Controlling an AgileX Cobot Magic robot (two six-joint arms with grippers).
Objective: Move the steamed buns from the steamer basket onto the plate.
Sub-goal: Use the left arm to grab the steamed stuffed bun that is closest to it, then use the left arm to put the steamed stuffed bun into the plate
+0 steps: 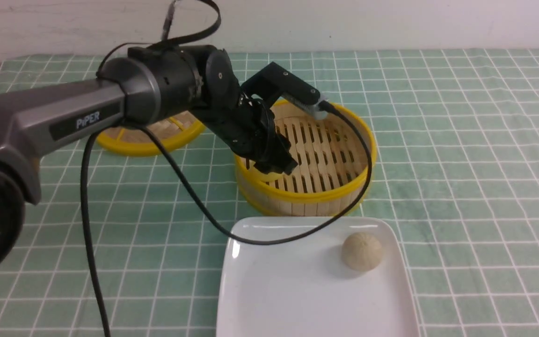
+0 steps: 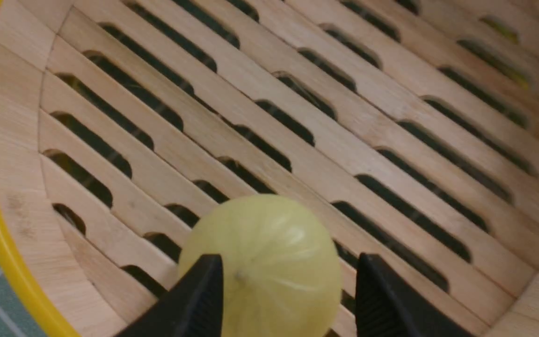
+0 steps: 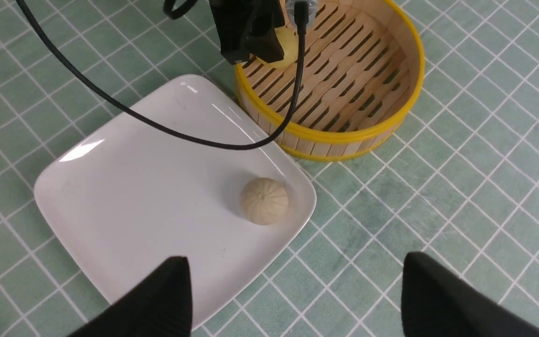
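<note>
Yellow bun (image 2: 269,262) lies on the steamer basket (image 2: 12,154) floor, straight ahead between the spread fingers (image 2: 194,304) of my left gripper (image 2: 290,264), unpinched, while my right gripper (image 3: 295,260) stands wide open, well apart.

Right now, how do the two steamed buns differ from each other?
The yellow bun is pale yellow and lies in the steamer basket; the beige bun is off-white and lies on the plate. The open left gripper straddles the yellow bun; no gripper touches the beige bun. Both are round and pleated.
</note>
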